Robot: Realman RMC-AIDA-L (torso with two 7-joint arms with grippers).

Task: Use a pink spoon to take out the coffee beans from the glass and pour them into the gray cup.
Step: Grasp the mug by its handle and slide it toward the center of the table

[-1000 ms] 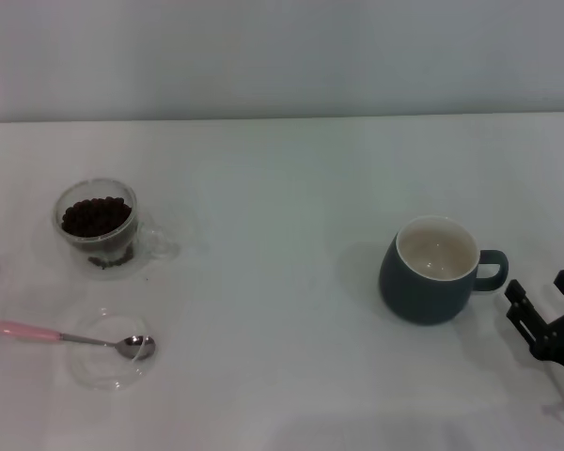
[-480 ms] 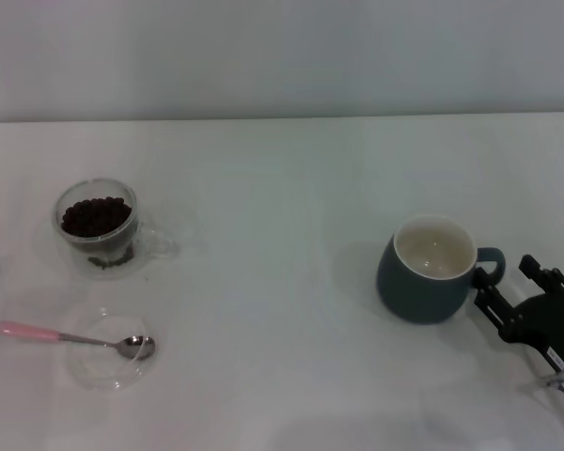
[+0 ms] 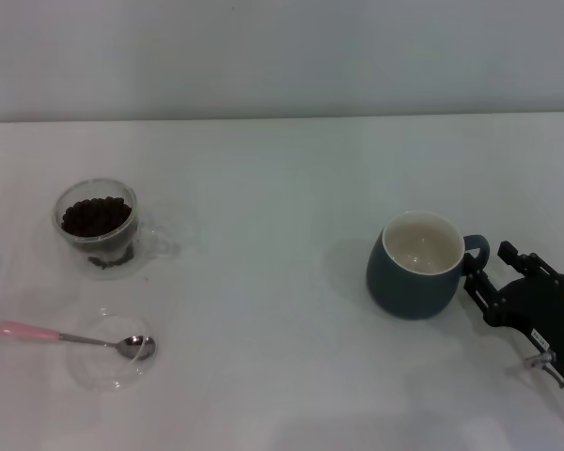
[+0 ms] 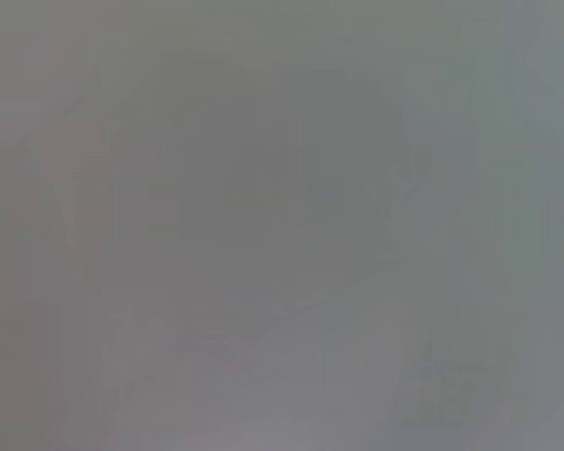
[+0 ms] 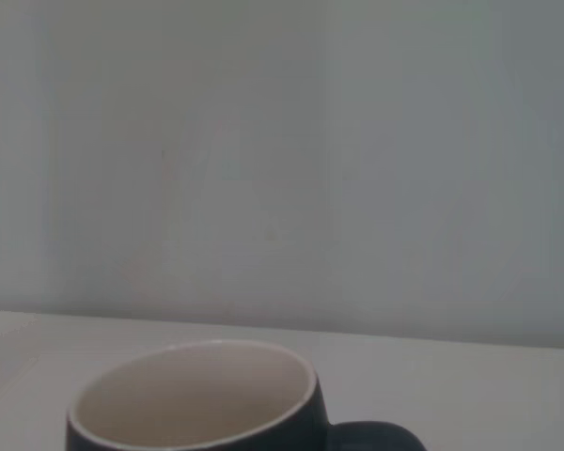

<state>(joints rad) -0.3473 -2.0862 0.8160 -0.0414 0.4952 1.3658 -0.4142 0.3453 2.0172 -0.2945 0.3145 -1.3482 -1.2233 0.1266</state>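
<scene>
No legible text, label, brand mark, number or sign is found in any of the three views.
</scene>
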